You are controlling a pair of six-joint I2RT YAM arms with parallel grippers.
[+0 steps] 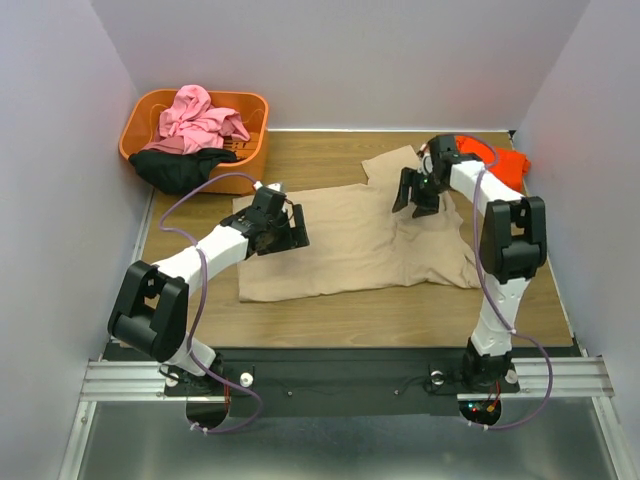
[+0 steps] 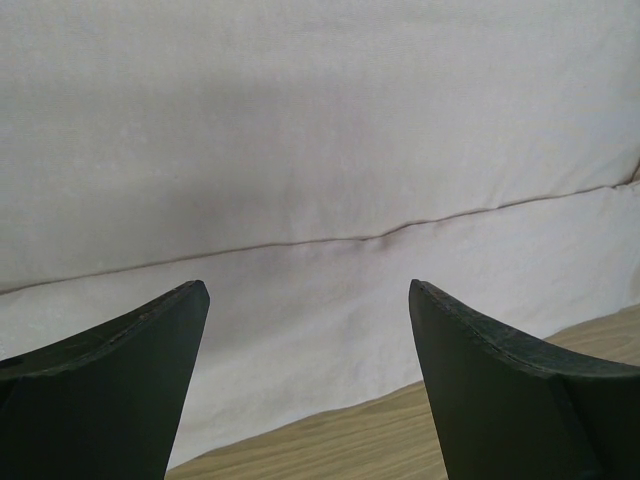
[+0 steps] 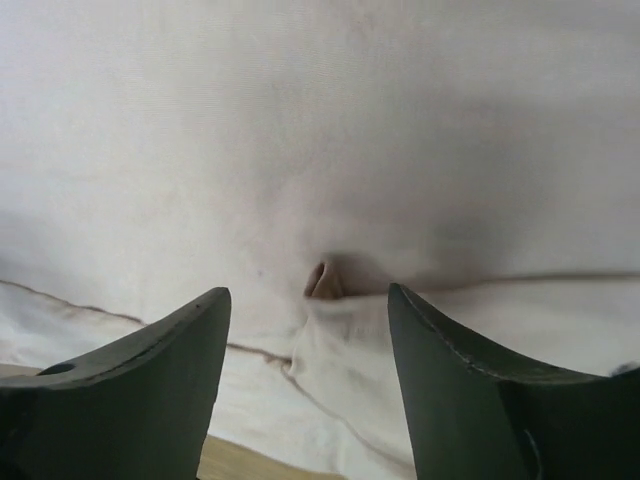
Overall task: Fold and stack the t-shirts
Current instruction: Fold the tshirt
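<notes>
Four t-shirts are in view, along with one basket and two arms with a gripper each. A tan cotton short-sleeved t-shirt (image 1: pixel 350 245) lies spread across the middle of the table, with one sleeve reaching toward the far side. A bright orange-red t-shirt (image 1: pixel 505 160) sits folded at the far right, partly hidden behind the right arm. A pink t-shirt (image 1: pixel 200 118) is heaped in the orange plastic basket (image 1: pixel 255 105) at the far left corner. A black t-shirt (image 1: pixel 180 165) hangs over that basket's near rim.

The left gripper (image 1: pixel 290 228) is low over the left part of the tan t-shirt, near its far edge. Its fingers are spread wide with nothing between them. The left wrist view shows a long seam or fold line in the cloth running beyond the fingertips, and a strip of table at the near edge.

The right gripper (image 1: pixel 415 195) is over the far right part of the same shirt. Its fingers are apart and pinch nothing. In the right wrist view a small raised pucker (image 3: pixel 323 280) of cloth stands just beyond the gap between them.

The table (image 1: pixel 350 315) is brown wood-grain laminate. Pale, plain walls enclose it on the left, right and far sides. A metal rail at the near edge carries both arm bases.
</notes>
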